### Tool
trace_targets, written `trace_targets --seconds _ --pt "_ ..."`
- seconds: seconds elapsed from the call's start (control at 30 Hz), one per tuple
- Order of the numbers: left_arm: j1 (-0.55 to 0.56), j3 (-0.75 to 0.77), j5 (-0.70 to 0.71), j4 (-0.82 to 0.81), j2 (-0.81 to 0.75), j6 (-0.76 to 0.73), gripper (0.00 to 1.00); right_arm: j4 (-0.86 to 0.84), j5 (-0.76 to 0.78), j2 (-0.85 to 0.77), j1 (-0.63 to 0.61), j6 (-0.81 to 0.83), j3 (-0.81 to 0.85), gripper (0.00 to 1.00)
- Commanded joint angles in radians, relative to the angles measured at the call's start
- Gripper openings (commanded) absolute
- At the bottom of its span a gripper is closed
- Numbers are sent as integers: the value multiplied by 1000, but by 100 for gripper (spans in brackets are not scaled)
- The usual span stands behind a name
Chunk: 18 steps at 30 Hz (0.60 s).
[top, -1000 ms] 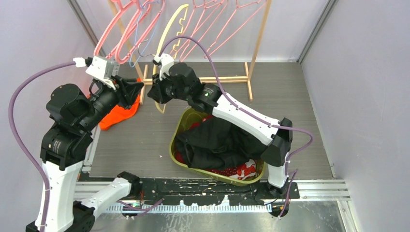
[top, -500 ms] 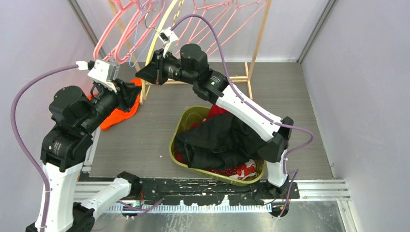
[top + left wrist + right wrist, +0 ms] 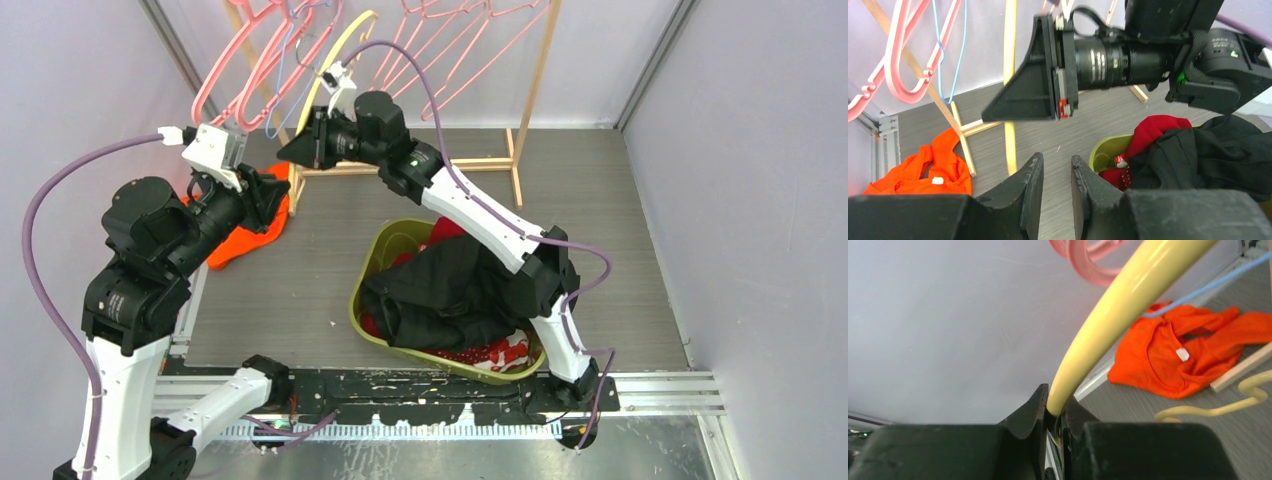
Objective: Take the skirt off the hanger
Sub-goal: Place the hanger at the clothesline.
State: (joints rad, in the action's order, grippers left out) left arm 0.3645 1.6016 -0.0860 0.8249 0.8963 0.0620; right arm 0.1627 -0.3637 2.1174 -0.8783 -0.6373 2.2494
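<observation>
The orange skirt [image 3: 245,235] lies crumpled on the floor at the left, under the rack's left end; it also shows in the left wrist view [image 3: 923,167] and the right wrist view [image 3: 1188,355]. My right gripper [image 3: 290,153] [image 3: 1055,407] is shut on the bare yellow hanger [image 3: 345,35] [image 3: 1118,315] and holds it up near the rack, among the other hangers. My left gripper [image 3: 275,190] [image 3: 1056,165] hovers high above the skirt's right edge, its jaws a little apart with nothing between them. The yellow hanger [image 3: 1009,60] hangs in front of it.
A wooden clothes rack [image 3: 530,100] stands at the back with several pink hangers [image 3: 250,70] and a thin blue one. An olive basket [image 3: 365,310] full of black and red clothes [image 3: 450,290] sits at centre. Grey walls close in on both sides.
My right arm has lifted the yellow hanger a little higher. My left arm has hardly moved.
</observation>
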Motion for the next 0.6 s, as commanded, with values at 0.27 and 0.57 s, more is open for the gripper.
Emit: trace_targets --seconds 0.27,0.57 --pt "-1 67 21 49 4 -21 27 -177 37 107 124 -76 333 1" --pt "-1 78 43 71 4 -40 27 -205 53 139 175 -99 363 1"
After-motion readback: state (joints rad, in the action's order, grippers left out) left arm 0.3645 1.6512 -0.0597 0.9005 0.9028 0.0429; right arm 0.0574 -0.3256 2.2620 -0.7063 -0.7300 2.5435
